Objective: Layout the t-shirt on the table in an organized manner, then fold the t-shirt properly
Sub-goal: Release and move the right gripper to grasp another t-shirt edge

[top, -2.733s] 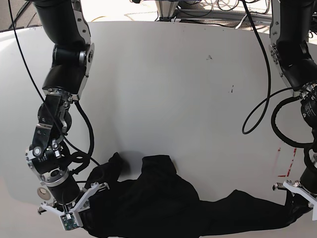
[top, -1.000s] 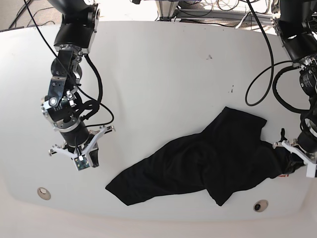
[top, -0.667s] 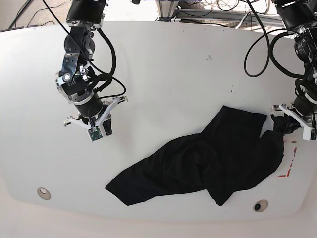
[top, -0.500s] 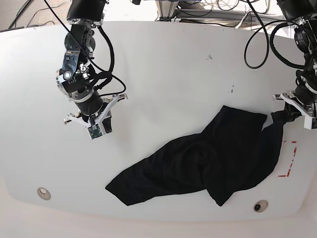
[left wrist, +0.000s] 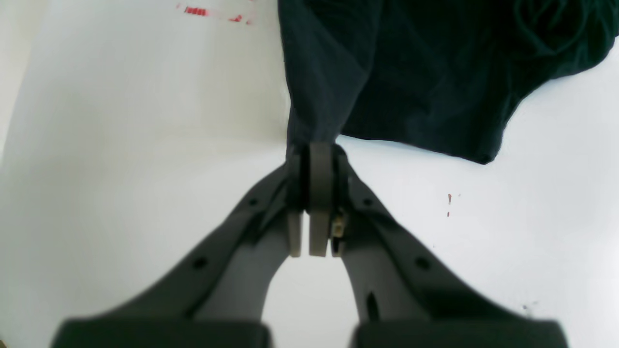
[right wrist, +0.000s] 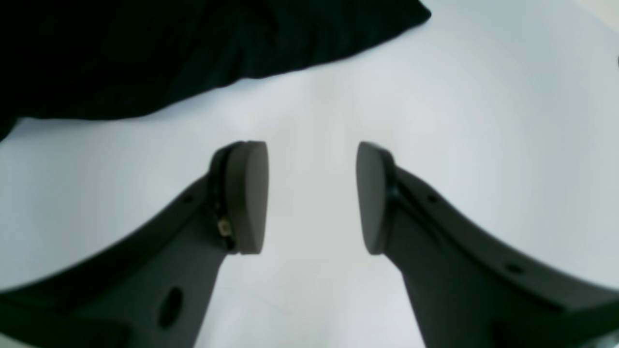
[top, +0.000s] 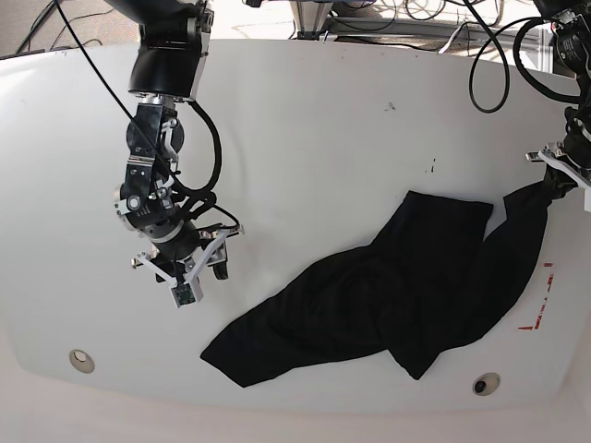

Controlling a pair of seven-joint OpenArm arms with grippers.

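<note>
The black t-shirt (top: pixel 388 295) lies crumpled in a diagonal band across the near right of the white table (top: pixel 323 138). At the far right my left gripper (top: pixel 559 180) is shut on one corner of it and holds that corner up, so the cloth runs taut from the jaws. The left wrist view shows both pads pressed together on the t-shirt (left wrist: pixel 411 72) at the left gripper (left wrist: pixel 309 150). My right gripper (top: pixel 189 269) hovers left of the shirt, open and empty. In the right wrist view the right gripper (right wrist: pixel 312 193) has bare table between its pads, with the t-shirt (right wrist: pixel 169 48) just beyond.
A red tape mark (top: pixel 537 309) sits at the right edge beside the shirt, also visible as the red tape mark (left wrist: pixel 213 12). Two small round holes (top: pixel 81 358) (top: pixel 485 383) lie near the front edge. Cables hang behind the table's far edge.
My left gripper has carried the shirt corner farther back along the right edge, stretching the cloth. The right arm has come down toward the shirt's left end, and its jaws have spread.
</note>
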